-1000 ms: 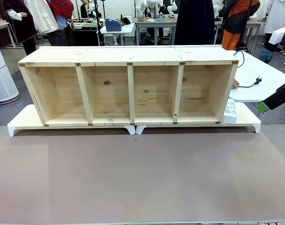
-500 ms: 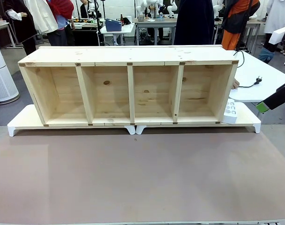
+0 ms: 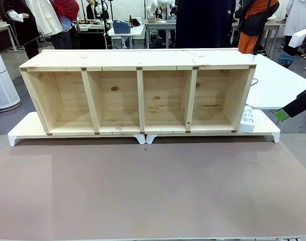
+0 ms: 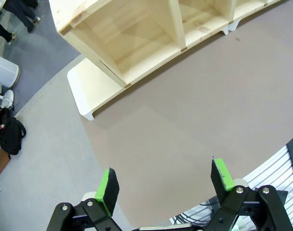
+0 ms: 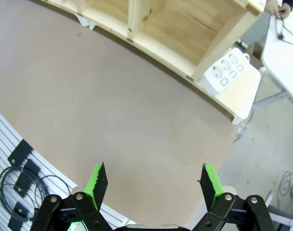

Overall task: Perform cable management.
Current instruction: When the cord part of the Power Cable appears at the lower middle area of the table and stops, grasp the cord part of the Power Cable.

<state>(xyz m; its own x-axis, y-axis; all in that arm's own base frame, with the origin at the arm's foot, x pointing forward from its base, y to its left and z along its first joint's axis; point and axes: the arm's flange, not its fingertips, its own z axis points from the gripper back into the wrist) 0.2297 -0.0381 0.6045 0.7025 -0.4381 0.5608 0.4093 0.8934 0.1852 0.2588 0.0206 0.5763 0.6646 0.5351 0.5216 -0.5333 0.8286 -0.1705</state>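
In the right wrist view, the thin black cable runs over the white side table at the top right corner, where a person's hand holds it. Its plug shows just below the hand. My right gripper hangs open over the brown table top, far from the cable, with nothing between its green pads. It also pokes in at the right edge of the front view. My left gripper is open too, above the table's left part, holding nothing.
A long wooden shelf unit with several open compartments lies on white risers across the far side. A white power strip leans at its right end. A person in dark clothes stands behind the shelf.
The plug and most of the cable no longer show on the white side table in the front view. The person in dark clothes has shifted left. Both grippers stay still.
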